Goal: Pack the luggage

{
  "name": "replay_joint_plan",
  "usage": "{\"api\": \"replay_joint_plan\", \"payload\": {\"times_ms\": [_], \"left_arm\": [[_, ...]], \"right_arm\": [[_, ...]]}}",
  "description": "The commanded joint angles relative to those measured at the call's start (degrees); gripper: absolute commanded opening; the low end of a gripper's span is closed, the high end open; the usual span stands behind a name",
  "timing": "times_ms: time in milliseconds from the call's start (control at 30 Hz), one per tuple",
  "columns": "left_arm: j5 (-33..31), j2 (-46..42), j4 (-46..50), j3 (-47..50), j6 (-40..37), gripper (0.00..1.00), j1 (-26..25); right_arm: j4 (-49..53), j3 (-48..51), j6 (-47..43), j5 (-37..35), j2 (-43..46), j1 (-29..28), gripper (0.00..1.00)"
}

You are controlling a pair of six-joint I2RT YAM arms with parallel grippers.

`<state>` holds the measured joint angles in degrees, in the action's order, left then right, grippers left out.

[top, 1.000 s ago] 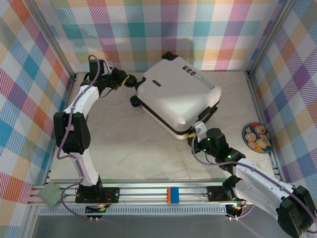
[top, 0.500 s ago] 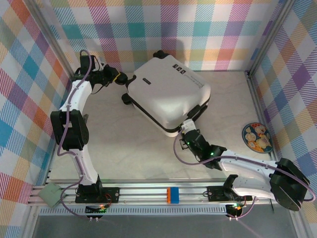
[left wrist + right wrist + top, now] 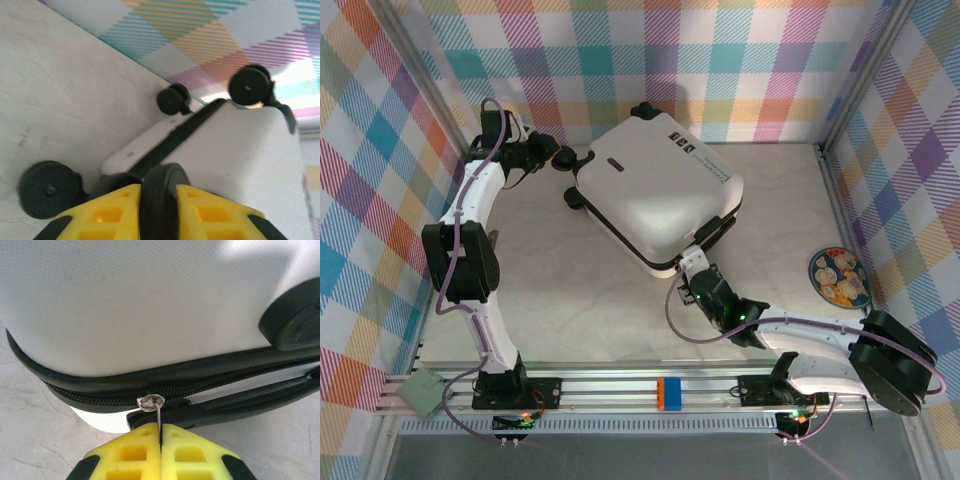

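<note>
The luggage (image 3: 655, 195), a white hard-shell suitcase with black wheels and a black zip seam, lies closed and flat at the back middle of the table. My left gripper (image 3: 563, 157) is shut on one black wheel (image 3: 162, 200) at the case's left corner, the yellow fingers (image 3: 112, 215) pressed on either side of it. At the case's near corner my right gripper (image 3: 692, 262) is shut on the thin metal zipper pull (image 3: 159, 422), whose slider (image 3: 150, 402) sits on the black zipper track (image 3: 100, 390) under the white shell (image 3: 140, 300).
A round patterned plate (image 3: 838, 277) lies at the right near the frame. Plaid walls close in the back and sides. An orange and blue block (image 3: 668, 392) sits on the front rail. Bare tabletop (image 3: 580, 300) spreads in front of the case.
The suitcase has shifted left and turned slightly with both grippers holding it. The right arm reached further forward-left along the near edge; little movement in the last half second.
</note>
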<state>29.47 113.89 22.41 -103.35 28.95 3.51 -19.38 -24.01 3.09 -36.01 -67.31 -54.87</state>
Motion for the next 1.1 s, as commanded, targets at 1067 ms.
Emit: {"api": "replay_joint_plan", "payload": {"times_ms": [1067], "left_arm": [[-24.2,-18.4,-0.1,16.0,-13.1,0.65,-39.8]], "right_arm": [[-13.8,-7.3,-4.8,7.2,-9.5,-9.4,0.0]]}}
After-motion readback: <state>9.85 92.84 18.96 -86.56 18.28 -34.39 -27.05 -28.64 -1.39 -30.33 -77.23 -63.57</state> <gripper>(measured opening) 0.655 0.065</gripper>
